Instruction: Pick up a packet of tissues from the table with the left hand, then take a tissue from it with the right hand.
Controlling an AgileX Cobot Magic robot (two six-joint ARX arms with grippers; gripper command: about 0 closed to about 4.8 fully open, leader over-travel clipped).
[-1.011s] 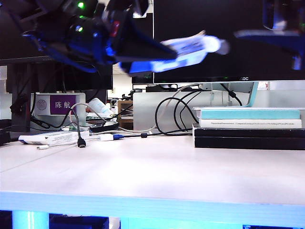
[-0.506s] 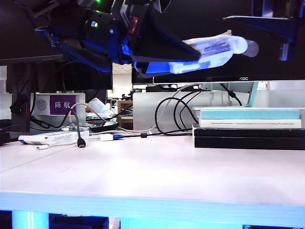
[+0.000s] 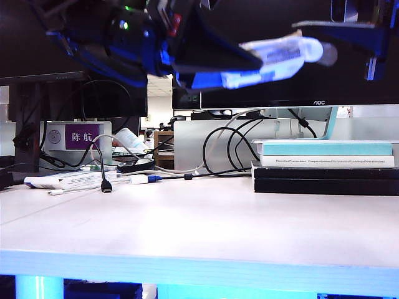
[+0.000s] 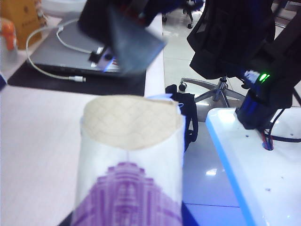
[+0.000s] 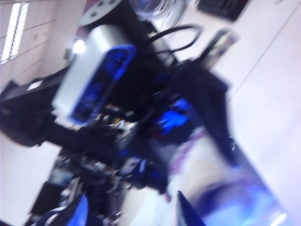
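— Exterior view first: how many arms do you count?

— Two. The left hand (image 3: 249, 65) comes in from the upper left, dark and blurred, pinching the packet of tissues (image 3: 280, 57) between its fingers and holding it high above the table (image 3: 206, 230). The right hand (image 3: 349, 37) hangs at the upper right, just beside the packet's far end; I can't tell whether they touch.

— Only one packet?

— One in the grip. On the table there is also one long white package (image 3: 62, 180) at the left, a tangle of cables (image 3: 224, 149), and four stacked books (image 3: 325, 167) at the right.

— And the tissue?

— The left wrist view shows the packet (image 4: 129, 179) close up, purple label on top, with one quilted off-white tissue (image 4: 132, 121) showing at its open end. It is still inside the pack.

— Is the right hand spread or pressed together?

— Hard to say. The exterior view cuts it off at the top edge, and its own wrist view is smeared with motion: the packet (image 5: 211, 174) is only a pale purple-tinged blur there. In the left wrist view one dark finger (image 4: 134, 42) is visible above the tissue, not touching it.
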